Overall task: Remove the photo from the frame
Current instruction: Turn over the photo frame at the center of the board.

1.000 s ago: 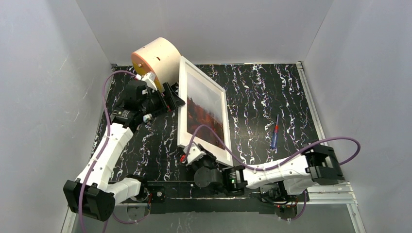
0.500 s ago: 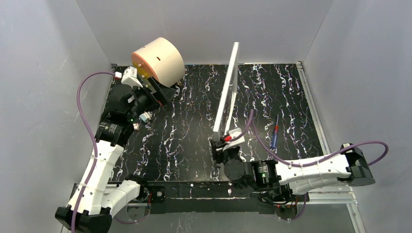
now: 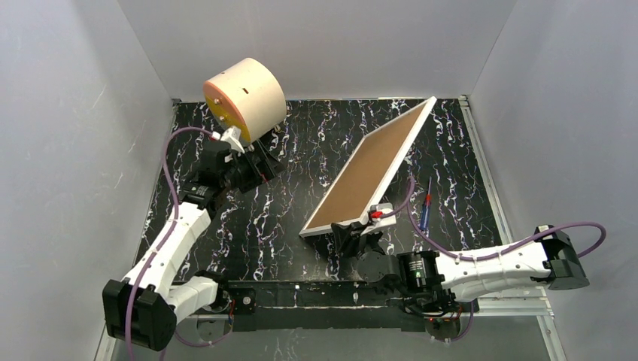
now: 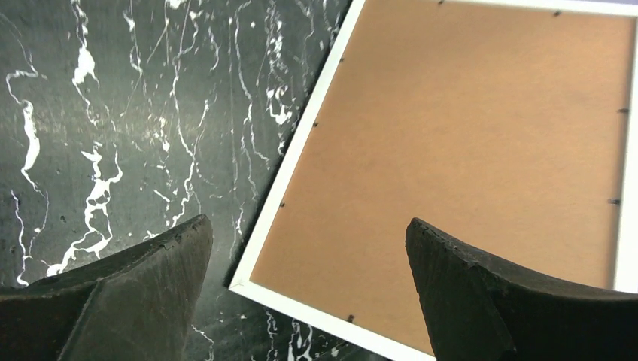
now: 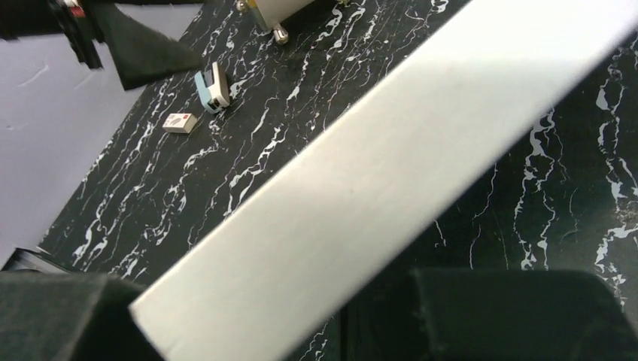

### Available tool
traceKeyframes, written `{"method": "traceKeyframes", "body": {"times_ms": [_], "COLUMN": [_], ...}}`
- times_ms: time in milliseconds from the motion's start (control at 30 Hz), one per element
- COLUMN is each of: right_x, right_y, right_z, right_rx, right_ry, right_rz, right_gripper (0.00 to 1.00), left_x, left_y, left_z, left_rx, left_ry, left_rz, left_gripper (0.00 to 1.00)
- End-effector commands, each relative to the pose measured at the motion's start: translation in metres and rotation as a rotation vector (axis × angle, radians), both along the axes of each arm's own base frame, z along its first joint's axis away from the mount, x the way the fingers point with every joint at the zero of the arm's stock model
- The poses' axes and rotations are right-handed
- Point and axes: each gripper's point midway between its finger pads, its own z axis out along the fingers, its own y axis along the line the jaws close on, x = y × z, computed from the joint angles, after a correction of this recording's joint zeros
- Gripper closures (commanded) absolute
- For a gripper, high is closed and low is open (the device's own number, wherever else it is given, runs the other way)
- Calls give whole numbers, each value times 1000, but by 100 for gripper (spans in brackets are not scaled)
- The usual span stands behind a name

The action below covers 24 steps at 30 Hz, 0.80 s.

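**A:** Start from above. What are the room and the surface like?

**B:** Plain grey walls (image 3: 75,113) close in a black counter (image 3: 301,188) veined with white. A cream cylinder (image 3: 244,94) with an orange face stands at the far left. A screwdriver (image 3: 426,204) lies to the right.

**A:** And the frame?

**B:** The frame (image 3: 369,171) sits right of centre, tilted, with its brown back up and turned towards the left. Its long axis runs on a diagonal from near the middle to the far right corner. The photo side faces away, so the photo is hidden.

**A:** What about the claws?

**B:** The right claw (image 3: 353,235) grips the frame's near short edge. The left claw (image 3: 259,162) hangs just below the cylinder, well apart from the frame.

**A:** What does the left wrist show?

**B:** Its fingers are spread wide with nothing between them. Below lies the brown back with its thin white border, one corner pointing at the camera. Small dark clips dot the border, and veined counter shows to the left.

**A:** And the right wrist?

**B:** The frame's white edge crosses the view from lower left to upper right, with a dark finger on each side of it. On the counter beyond lie a small blue-and-white item (image 5: 213,86) and a little white box (image 5: 179,122) near it. I cannot tell whether the frame's far end touches the counter.
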Motion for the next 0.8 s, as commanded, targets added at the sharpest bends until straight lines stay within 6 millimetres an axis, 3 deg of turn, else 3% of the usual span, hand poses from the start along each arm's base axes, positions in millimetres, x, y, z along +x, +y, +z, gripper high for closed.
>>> {"method": "traceKeyframes", "body": {"times_ms": [0,367,767], "right_x": [-8,-23,-37], "right_y": [6,2,6], "right_z": [-1,-12,-19], "right_rx": [156,307,375], "right_ry": [86,178,222], "right_rz": [31,130,231], "right_gripper": [88,87,84], "left_x": [-5,-22,-32], "left_y": [-8,-14,-8], "left_z": [-25,-107,-138], "left_rx": [-15,2,24], "left_ry": [29,185,237], "left_rz": [-59,-132,-115], "left_gripper": [2,1,2]}}
